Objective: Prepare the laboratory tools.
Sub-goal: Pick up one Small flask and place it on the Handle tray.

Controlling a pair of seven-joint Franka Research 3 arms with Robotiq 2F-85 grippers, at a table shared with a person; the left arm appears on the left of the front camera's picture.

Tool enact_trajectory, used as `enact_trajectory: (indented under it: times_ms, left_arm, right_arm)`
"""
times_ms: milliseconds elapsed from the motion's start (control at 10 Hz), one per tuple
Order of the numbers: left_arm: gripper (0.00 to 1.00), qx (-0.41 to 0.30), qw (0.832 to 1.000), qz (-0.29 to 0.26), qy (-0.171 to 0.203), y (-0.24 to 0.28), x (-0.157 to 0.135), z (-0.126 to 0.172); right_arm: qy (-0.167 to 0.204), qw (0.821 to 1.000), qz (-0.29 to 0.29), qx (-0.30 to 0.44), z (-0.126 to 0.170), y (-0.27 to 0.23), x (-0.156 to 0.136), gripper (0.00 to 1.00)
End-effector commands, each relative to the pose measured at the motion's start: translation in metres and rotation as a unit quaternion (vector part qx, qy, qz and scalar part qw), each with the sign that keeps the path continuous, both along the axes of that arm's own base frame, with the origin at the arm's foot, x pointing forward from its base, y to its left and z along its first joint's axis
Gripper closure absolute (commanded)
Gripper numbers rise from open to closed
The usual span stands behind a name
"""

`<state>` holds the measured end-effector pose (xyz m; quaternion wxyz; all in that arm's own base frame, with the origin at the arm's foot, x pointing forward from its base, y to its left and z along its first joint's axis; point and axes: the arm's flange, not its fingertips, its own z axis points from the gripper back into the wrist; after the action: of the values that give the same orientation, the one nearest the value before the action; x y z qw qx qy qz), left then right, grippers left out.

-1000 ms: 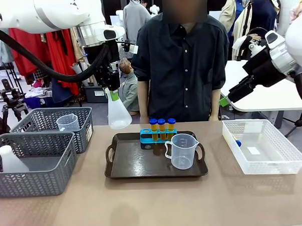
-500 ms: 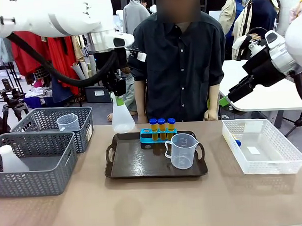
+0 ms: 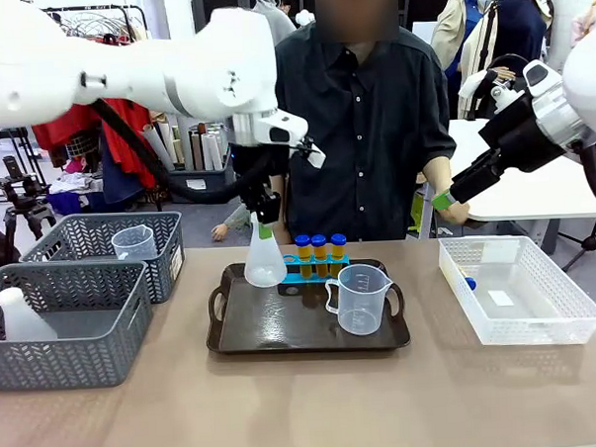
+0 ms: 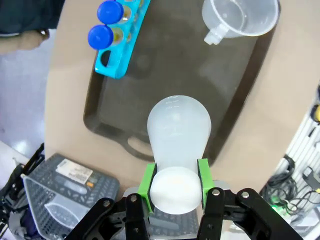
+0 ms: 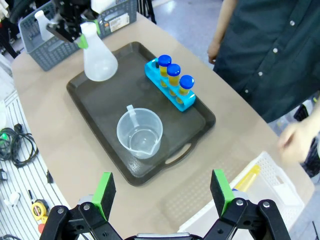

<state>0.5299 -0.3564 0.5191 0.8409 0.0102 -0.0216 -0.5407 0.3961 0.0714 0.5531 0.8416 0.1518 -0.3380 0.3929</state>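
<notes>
right now the left pincer (image 4: 175, 182) is clamped on the neck of the translucent conical flask (image 4: 179, 131). the flask hangs upright, low over the rear-left part of the dark tray (image 3: 283, 335), close beside the blue rack (image 3: 315, 272) with its three capped tubes (image 3: 320, 246). the right pincer (image 5: 163, 192) stands apart and empty, high near the white basket (image 3: 540, 322). the risk, as i judge it: drifting toward the rack would knock the tubes, or the base could catch the tray rim and tip on release. the label (image 4: 72, 172) in the grey basket (image 4: 30, 197) is too blurred to read, and no other writing is legible.
</notes>
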Motion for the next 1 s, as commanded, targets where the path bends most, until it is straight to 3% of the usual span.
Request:
enact_trajectory:
  times_ms: [0, 300, 900]
  left_arm:
    - [1.0, 0.014, 1.0, -0.004, -0.016, -0.005, 0.006, -0.012]
    - [1.0, 0.026, 0.999, -0.024, -0.032, -0.017, 0.004, -0.043]
    - [1.0, -0.002, 0.999, -0.05, 0.014, -0.035, -0.004, -0.077]
  right_arm:
    - [0.001, 1.0, 0.006, 0.014, 0.0, 0.0, 0.001, 0.0]
    - [0.001, 1.0, 0.006, 0.014, 0.0, 0.0, 0.001, 0.0]
    - [0.001, 1.0, 0.006, 0.014, 0.0, 0.0, 0.001, 0.0]
